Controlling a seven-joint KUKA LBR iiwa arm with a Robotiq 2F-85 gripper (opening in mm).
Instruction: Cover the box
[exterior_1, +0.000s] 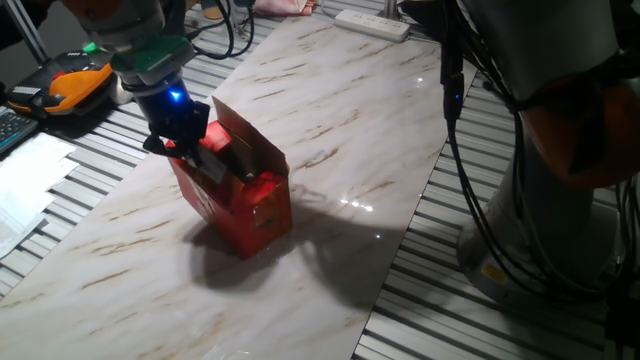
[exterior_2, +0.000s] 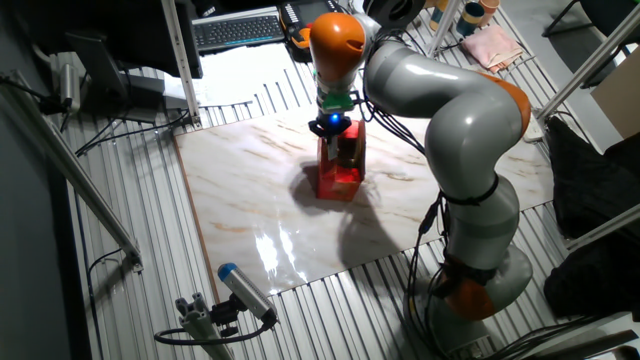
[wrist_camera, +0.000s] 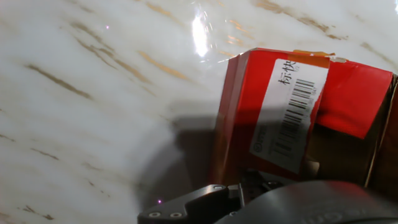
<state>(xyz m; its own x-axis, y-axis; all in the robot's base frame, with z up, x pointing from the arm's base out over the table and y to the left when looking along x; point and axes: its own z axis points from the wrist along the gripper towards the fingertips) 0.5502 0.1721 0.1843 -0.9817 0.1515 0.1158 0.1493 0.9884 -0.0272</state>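
The red box (exterior_1: 245, 210) stands on the marble board (exterior_1: 330, 110), left of its middle, and looks slightly tilted. Its top is open; one brown flap (exterior_1: 252, 142) stands up at the back. My gripper (exterior_1: 190, 150) is down at the box's top left edge, fingers touching the flaps there. The fingers blend into the box opening, so their spacing is unclear. In the other fixed view the gripper (exterior_2: 335, 130) sits right on top of the box (exterior_2: 338, 175). The hand view shows the box's red side (wrist_camera: 239, 124) with a white barcode label (wrist_camera: 292, 112) and one finger (wrist_camera: 199, 208) at the bottom.
A white power strip (exterior_1: 372, 24) lies at the board's far end. An orange-and-black device (exterior_1: 80, 85) and papers (exterior_1: 30, 170) sit off the left edge. The arm's base and cables (exterior_1: 540, 150) stand to the right. A keyboard (exterior_2: 240, 30) lies behind.
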